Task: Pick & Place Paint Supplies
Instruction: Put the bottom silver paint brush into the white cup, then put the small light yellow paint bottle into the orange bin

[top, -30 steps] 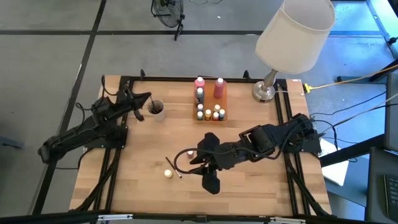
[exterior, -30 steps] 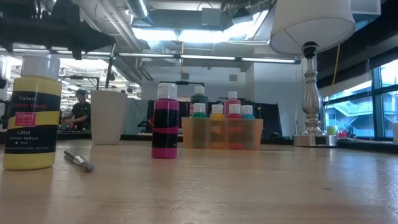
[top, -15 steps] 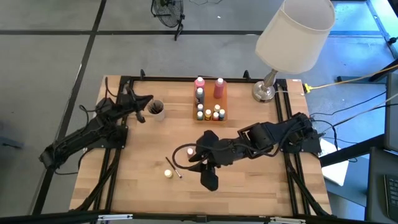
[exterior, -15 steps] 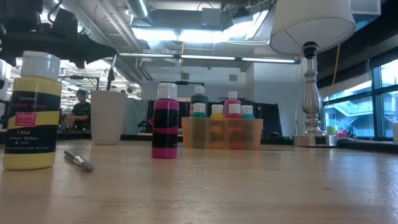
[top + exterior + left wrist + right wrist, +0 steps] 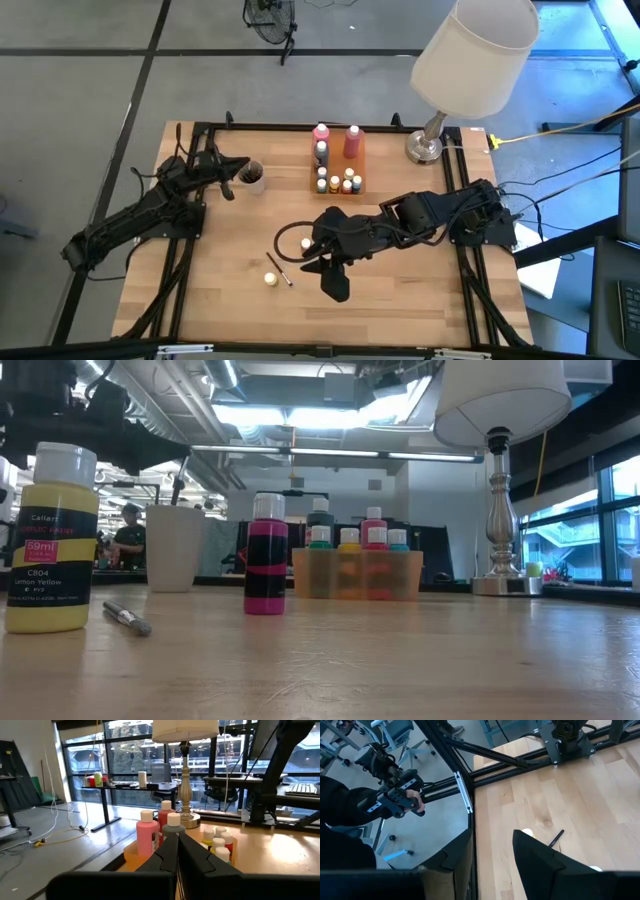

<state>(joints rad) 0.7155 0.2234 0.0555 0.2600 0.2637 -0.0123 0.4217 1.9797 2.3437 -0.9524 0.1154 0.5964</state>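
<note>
A pink bottle (image 5: 265, 555) (image 5: 305, 243) and a yellow bottle (image 5: 50, 540) (image 5: 270, 279) stand upright on the table, and a thin dark brush (image 5: 127, 619) (image 5: 281, 270) lies flat between them. An orange tray (image 5: 337, 166) (image 5: 357, 573) holds several small capped bottles. My left gripper (image 5: 243, 164) (image 5: 177, 857) is shut above a white cup (image 5: 174, 548) (image 5: 253, 178). My right gripper (image 5: 316, 252) (image 5: 492, 855) hovers open beside the pink bottle, whose white cap (image 5: 595, 868) lies outside the gap between the fingers. My left gripper pinches a thin dark brush by its upper end (image 5: 186, 460) from the side. The brush hangs slightly tilted below the fingers, and its lower end (image 5: 174, 500) reaches into the white cup. The left wrist view does not show the brush.
A big white-shaded lamp (image 5: 470, 50) on a metal base (image 5: 424, 150) stands at the far right corner. Black rails (image 5: 455, 200) run along the table's sides. Bare wood (image 5: 400, 300) lies near the right front. A person's hands (image 5: 405, 800) hold controls beyond the table edge.
My right gripper has hardly moved and has stayed open. My left gripper has come down a little toward the cup, lowering the brush with it.
</note>
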